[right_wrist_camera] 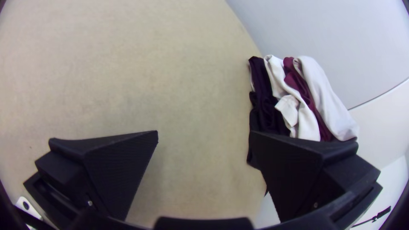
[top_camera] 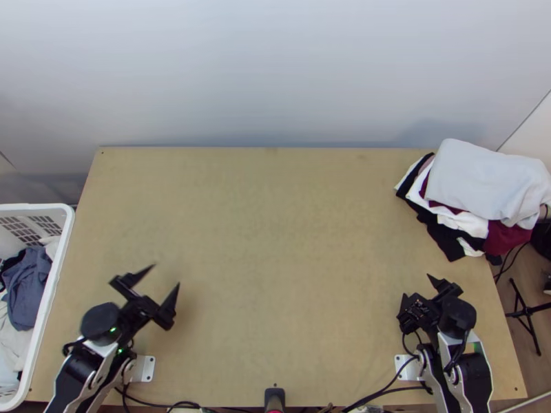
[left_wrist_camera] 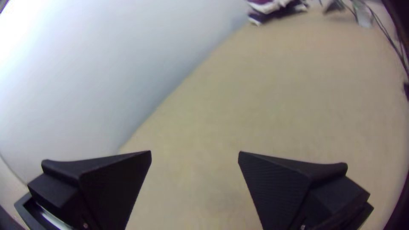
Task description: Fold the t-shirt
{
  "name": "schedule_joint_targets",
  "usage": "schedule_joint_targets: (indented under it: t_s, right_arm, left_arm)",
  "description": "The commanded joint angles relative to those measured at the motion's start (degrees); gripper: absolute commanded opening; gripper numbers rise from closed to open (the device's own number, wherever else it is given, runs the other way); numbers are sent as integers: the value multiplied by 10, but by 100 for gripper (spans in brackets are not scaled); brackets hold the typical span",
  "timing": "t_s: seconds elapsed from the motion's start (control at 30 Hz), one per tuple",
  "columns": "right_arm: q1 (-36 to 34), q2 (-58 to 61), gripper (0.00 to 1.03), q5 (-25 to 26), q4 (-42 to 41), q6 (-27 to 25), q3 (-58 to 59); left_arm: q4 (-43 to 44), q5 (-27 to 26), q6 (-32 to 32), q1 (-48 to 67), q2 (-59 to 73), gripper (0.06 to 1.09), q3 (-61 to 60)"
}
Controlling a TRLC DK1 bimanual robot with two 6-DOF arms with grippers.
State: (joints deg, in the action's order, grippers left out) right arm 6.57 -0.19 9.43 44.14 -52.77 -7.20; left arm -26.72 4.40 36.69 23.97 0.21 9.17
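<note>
While you look from left to right, the white basket [top_camera: 63, 237] stands beside the counter [top_camera: 275, 241], a blue-grey garment [top_camera: 29, 289] bunched inside it among paler cloth [top_camera: 10, 344]. Your left end effector [top_camera: 166, 274] hangs over the counter's near left part, its fingers spread wide with nothing between them. Your right end effector [top_camera: 416, 285] is over the near right part, also wide apart and holding nothing. Beyond it, you have a pile of clothes [top_camera: 482, 179] at the far right corner, pale grey on top; which garment is the t-shirt, you cannot tell.
</note>
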Motion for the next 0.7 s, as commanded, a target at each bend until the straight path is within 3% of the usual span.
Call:
schedule_joint_targets:
  t_s: [0.0, 0.23, 0.3, 0.37, 0.67]
  right_arm:
    - [0, 0, 99, 1, -3, 1, 0]
    - [13, 0, 99, -11, -5, 2, 1]
    - [13, 0, 99, -11, -4, 2, 1]
    - [13, 0, 99, -11, -4, 2, 1]
    - [52, 0, 99, -33, -8, 2, 2]
  left_arm:
    - [-161, -37, 168, -92, 1, 105, -26]
    - [-161, -37, 168, -219, -3, 105, -26]
    - [-160, -54, 173, -208, -3, 105, -26]
    - [-168, -104, 193, -159, -3, 105, -24]
    - [-169, -103, 191, -99, -3, 105, -24]
